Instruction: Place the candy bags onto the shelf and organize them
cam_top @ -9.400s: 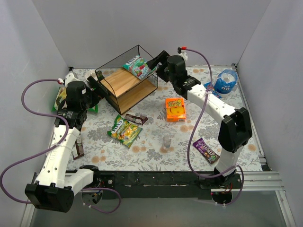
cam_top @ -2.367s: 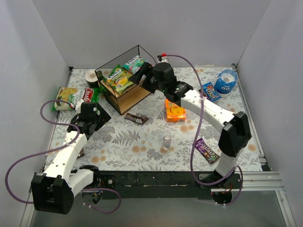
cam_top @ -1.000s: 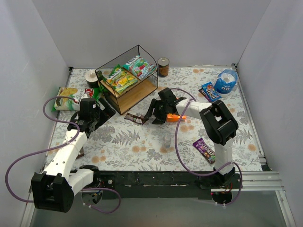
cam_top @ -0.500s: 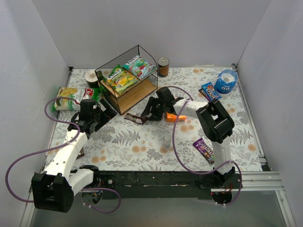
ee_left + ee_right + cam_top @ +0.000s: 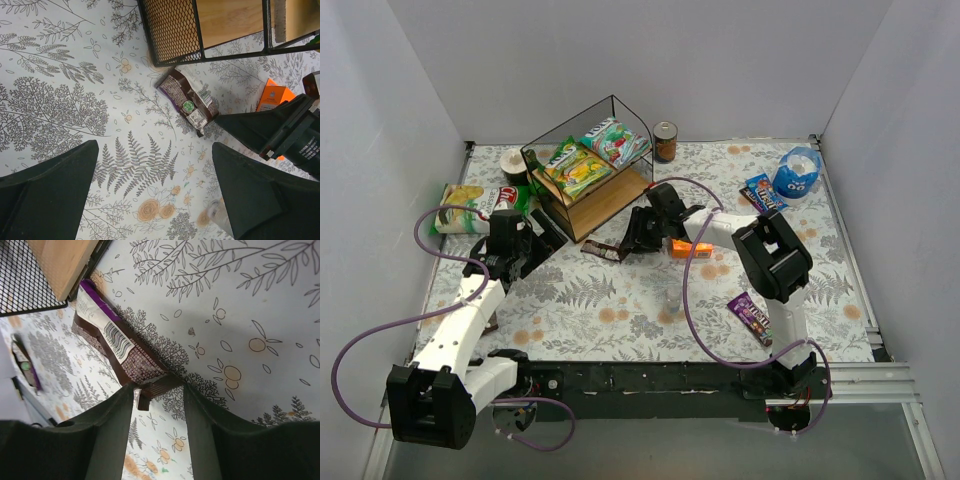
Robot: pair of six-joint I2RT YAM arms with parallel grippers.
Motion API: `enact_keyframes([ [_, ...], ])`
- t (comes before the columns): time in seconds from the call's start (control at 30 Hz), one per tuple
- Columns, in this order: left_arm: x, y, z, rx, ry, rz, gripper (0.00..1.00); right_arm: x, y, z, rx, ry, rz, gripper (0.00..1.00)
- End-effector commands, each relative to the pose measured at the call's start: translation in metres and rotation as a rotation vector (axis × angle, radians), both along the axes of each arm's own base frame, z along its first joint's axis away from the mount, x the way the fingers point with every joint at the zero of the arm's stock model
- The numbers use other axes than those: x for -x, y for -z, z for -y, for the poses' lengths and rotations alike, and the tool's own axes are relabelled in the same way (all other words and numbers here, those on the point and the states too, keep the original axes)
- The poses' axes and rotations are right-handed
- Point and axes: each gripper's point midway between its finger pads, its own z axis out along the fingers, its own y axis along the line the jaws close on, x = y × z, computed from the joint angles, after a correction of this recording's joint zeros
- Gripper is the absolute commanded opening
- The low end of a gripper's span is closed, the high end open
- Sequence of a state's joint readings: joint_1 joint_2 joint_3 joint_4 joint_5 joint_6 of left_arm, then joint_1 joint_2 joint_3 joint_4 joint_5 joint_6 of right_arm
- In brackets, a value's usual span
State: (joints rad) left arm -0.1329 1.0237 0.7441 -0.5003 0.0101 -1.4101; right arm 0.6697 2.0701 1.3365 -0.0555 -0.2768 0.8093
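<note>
The shelf (image 5: 595, 190) holds a green-yellow bag (image 5: 575, 168) and a teal-white bag (image 5: 613, 140) on its top board. A dark brown wrapper (image 5: 605, 250) lies on the table in front of it. My right gripper (image 5: 628, 243) is open and low on the table. In the right wrist view (image 5: 157, 390) its jaws stand on either side of the wrapper's (image 5: 120, 350) near end. My left gripper (image 5: 542, 238) is open and empty, hovering left of the wrapper (image 5: 190, 102). A purple wrapper (image 5: 753, 315) and a small blue pack (image 5: 762, 192) lie at the right.
An orange box (image 5: 685, 247) sits partly under my right arm. A round blue pouch (image 5: 795, 172), a brown can (image 5: 665, 141), a chips bag (image 5: 470, 205) and a small clear object (image 5: 671, 300) are also on the floral table cloth.
My right arm came down from the shelf to the table and moved toward the front until its jaws reached the brown wrapper's end. The green-yellow bag now lies on the shelf. The left arm moved lower.
</note>
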Motion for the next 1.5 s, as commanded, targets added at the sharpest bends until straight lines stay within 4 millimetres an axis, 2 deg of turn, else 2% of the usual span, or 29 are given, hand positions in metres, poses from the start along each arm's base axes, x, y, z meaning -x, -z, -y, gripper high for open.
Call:
enact_keyframes([
  [0.0,0.005,0.001,0.003,0.008,0.021,-0.002,0.98,0.004,0.037,0.043,0.271,-0.093,0.094,0.54],
  [0.07,0.006,0.002,0.003,0.007,0.016,-0.006,0.98,0.001,0.025,0.046,0.284,-0.113,0.144,0.54],
  [0.13,0.006,0.003,0.002,0.01,0.01,-0.008,0.98,-0.01,0.009,0.05,0.306,-0.129,0.237,0.55],
  [0.23,0.006,0.003,0.002,0.012,0.008,-0.007,0.98,-0.027,-0.011,0.045,0.312,-0.153,0.349,0.61],
  [0.4,0.004,-0.002,0.001,0.002,0.005,-0.004,0.98,-0.04,-0.021,0.028,0.285,-0.309,0.505,0.65],
  [0.53,0.005,-0.005,0.0,-0.005,0.009,-0.006,0.98,-0.042,-0.019,0.013,0.24,-0.4,0.545,0.65],
  [0.67,0.003,-0.006,0.0,-0.003,0.007,-0.004,0.98,-0.044,-0.029,-0.003,0.161,-0.438,0.569,0.65],
  [0.87,0.003,-0.005,0.0,-0.003,0.007,-0.008,0.98,-0.035,-0.021,-0.017,0.094,-0.486,0.51,0.65],
  [1.0,0.003,-0.005,0.0,-0.004,0.008,-0.008,0.98,-0.015,-0.005,-0.016,0.067,-0.56,0.448,0.65],
  [1.23,0.003,-0.003,0.001,-0.002,0.006,-0.01,0.98,0.009,0.021,0.002,0.107,-0.619,0.382,0.64],
  [1.47,0.003,-0.003,0.0,-0.005,0.008,-0.011,0.98,0.018,0.041,0.016,0.213,-0.657,0.387,0.64],
])
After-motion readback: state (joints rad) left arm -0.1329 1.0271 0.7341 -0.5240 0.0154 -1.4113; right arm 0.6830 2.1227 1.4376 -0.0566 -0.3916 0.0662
